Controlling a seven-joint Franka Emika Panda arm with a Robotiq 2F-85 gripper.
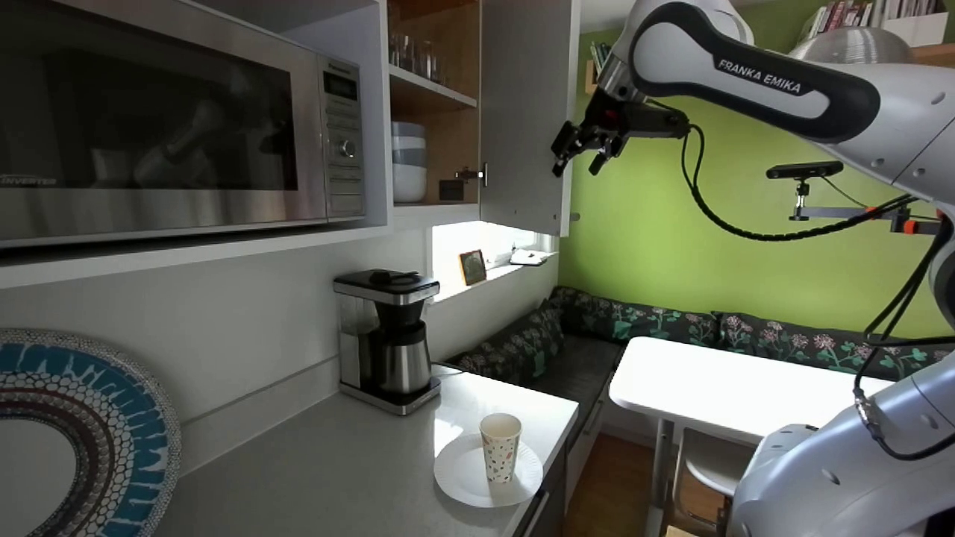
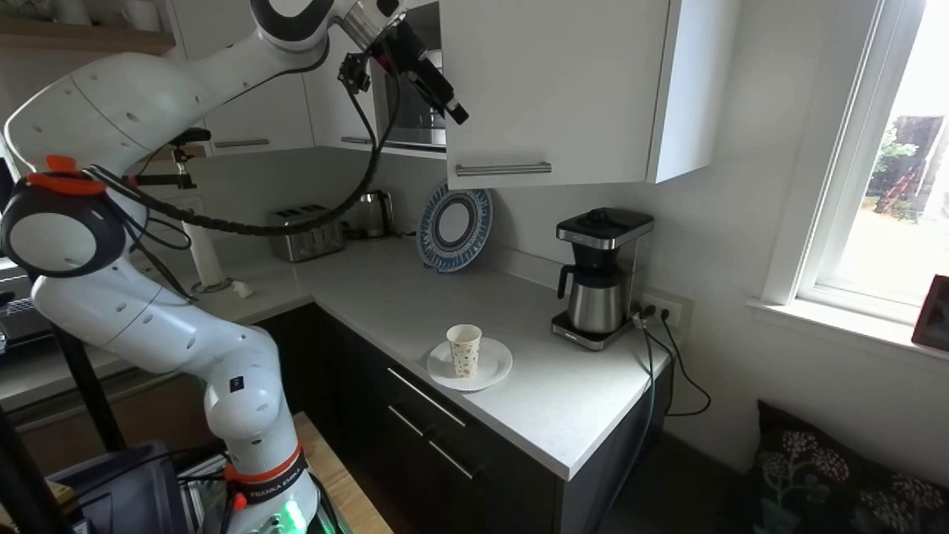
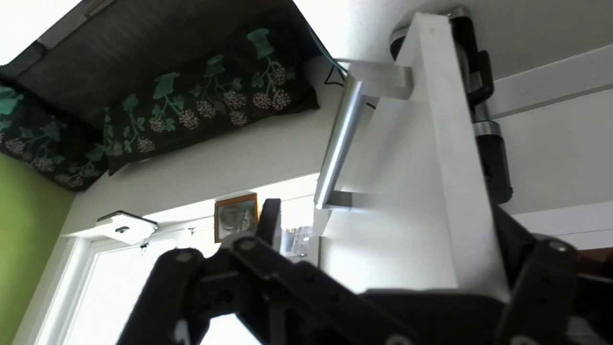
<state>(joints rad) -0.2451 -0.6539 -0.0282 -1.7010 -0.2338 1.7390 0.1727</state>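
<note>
My gripper [image 1: 577,170] is open and raised at the free edge of a cabinet door [image 1: 526,112]. In the wrist view the gripper [image 3: 390,215] has its fingers on either side of the white door [image 3: 407,206]. The right finger is partly hidden behind the door edge and close to it; I cannot tell whether it touches. The left finger stands apart from the door face. A metal bar handle [image 3: 339,143] is on that face, and it also shows in an exterior view [image 2: 504,170]. The door stands open, with stacked bowls [image 1: 409,164] and glasses [image 1: 418,56] inside the cabinet.
Below, a paper cup [image 1: 500,447] stands on a white plate [image 1: 448,481] on the counter [image 1: 328,462]. A coffee maker [image 2: 597,289] stands against the wall. A microwave [image 1: 343,149] is beside the cabinet. A decorated platter [image 2: 454,226] leans at the back. A white table [image 1: 709,380] stands nearby.
</note>
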